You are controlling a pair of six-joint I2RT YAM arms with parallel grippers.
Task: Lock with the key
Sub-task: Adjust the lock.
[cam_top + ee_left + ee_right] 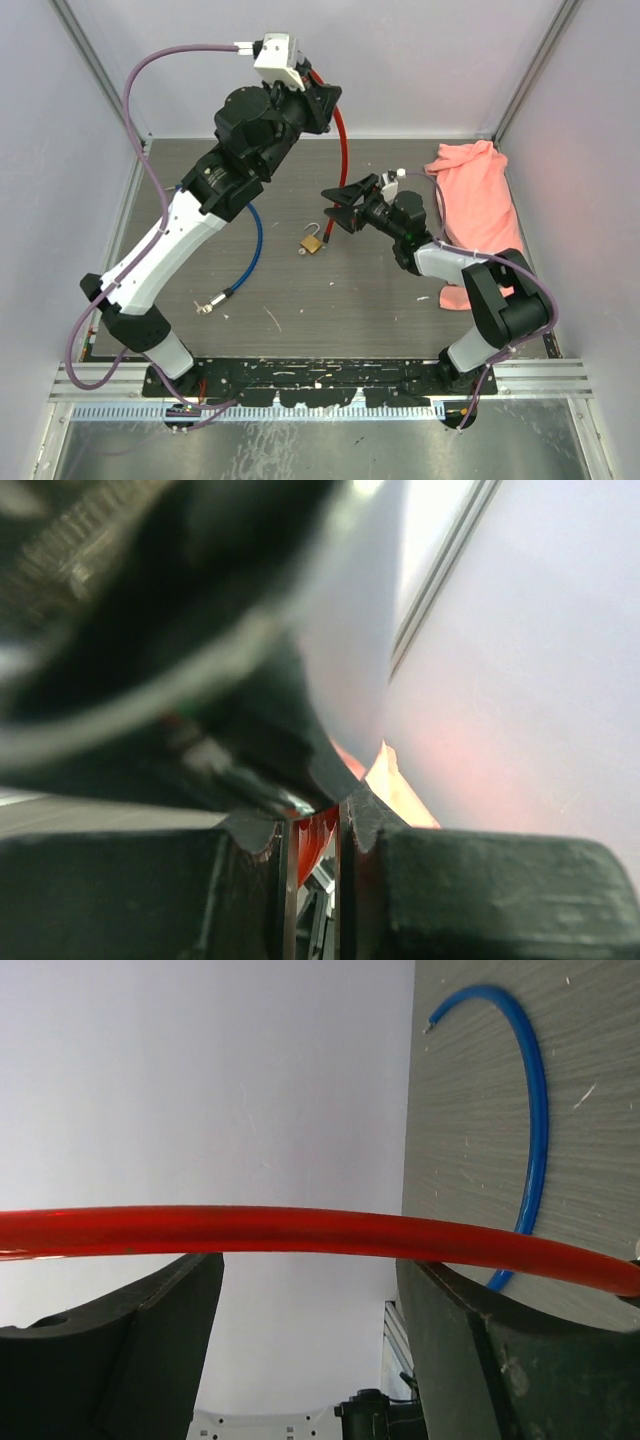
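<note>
**Padlock loose on surface, red tube in left jaws**

Top view: left arm (pixel 190 225) is raised toward the upper centre of the frame. The left jaws stand narrow and pinch a red tube (pixel 343 140), which hangs down from them toward the middle of the surface (pixel 330 310).

Left wrist view: a strip of the red tube (pixel 315 838) shows in the slim gap between the two jaws at bottom centre. The big dark shape at the upper left of that frame is blurred.

Right arm (pixel 440 260) reaches in from the lower right. The right jaws are spread wide and hold nothing, pointing left at frame centre, near the lower end of the tube.

Right wrist view: the red tube (pixel 300 1230) crosses the whole frame left to right, just past the tips of both jaws. Contact cannot be told.

Padlock (pixel 312 243): brass, shackle up, on the surface at centre, just below and left of the right jaws and apart from them. No key can be made out.

Blue cable (pixel 258 235) (pixel 535 1090) curves on the surface left of the padlock. Pink cloth (pixel 480 200) lies at the right edge
</note>
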